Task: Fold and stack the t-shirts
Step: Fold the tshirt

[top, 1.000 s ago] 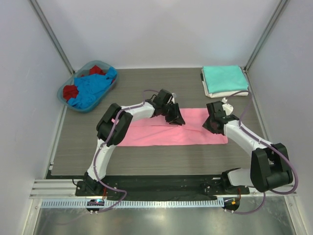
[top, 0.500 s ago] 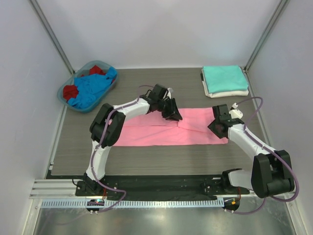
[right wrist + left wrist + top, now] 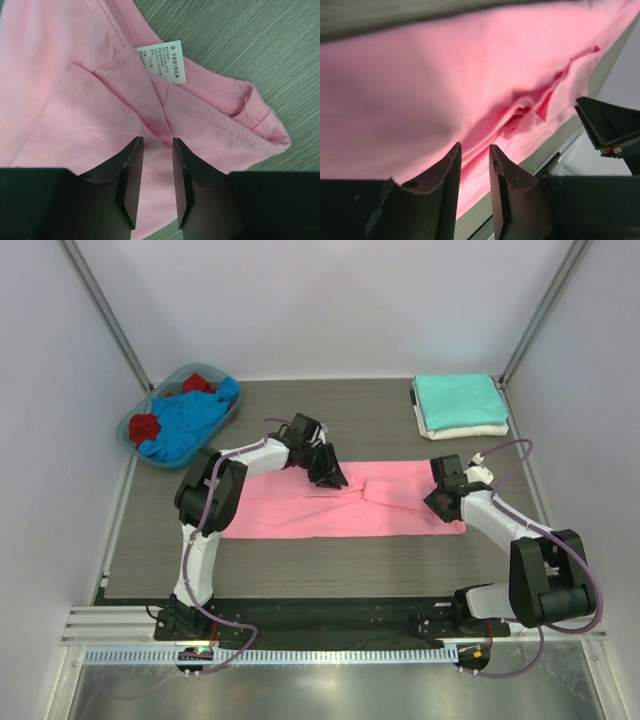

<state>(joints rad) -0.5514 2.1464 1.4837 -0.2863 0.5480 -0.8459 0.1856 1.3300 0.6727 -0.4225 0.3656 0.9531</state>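
A bright pink t-shirt [image 3: 300,515] lies as a long strip across the table's middle. My left gripper [image 3: 328,472] is at its upper edge near the middle. Its jaws stand close together with nothing held between the tips. My right gripper [image 3: 443,498] is at the shirt's right end by the size label [image 3: 162,62], jaws close on a ridge of cloth [image 3: 150,110]. A taut crease [image 3: 375,490] runs between the two grippers. A teal shirt [image 3: 458,398] lies folded on a white one [image 3: 465,430] at the back right. Blue [image 3: 185,420] and red [image 3: 145,427] shirts lie crumpled in the basket.
The blue-rimmed basket [image 3: 133,443] stands at the back left corner. The folded stack sits close behind the right arm. Grey walls and metal posts close in the table. The left wrist view shows the right gripper [image 3: 610,127] beyond the shirt.
My left gripper has moved left along the shirt's upper edge. The shirt has hardly moved and the crease in the middle was already there. The right gripper has shifted slightly right.
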